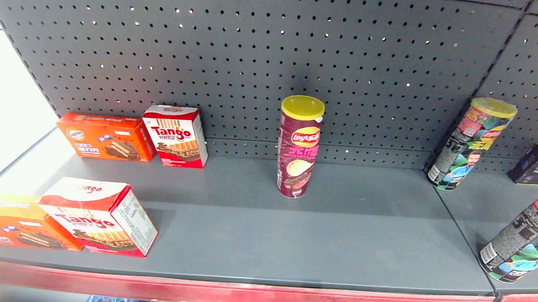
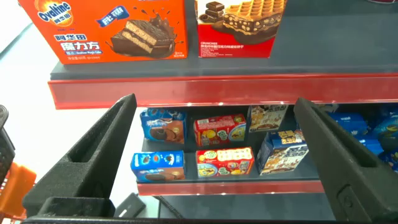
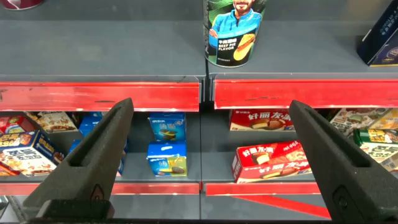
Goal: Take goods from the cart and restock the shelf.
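Evidently the left tool (image 2: 214, 102) and right tool (image 3: 211, 104) both gape wide and empty, facing the red front edge of the shelf (image 1: 338, 239), neither noticeably nearer.

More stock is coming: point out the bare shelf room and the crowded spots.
Bare: the shelf front between the front wafer box and the front patterned can; also both sides of the maroon can. Crowded: the left end.

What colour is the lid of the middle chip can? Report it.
Yellow lid, clearest in the head view.
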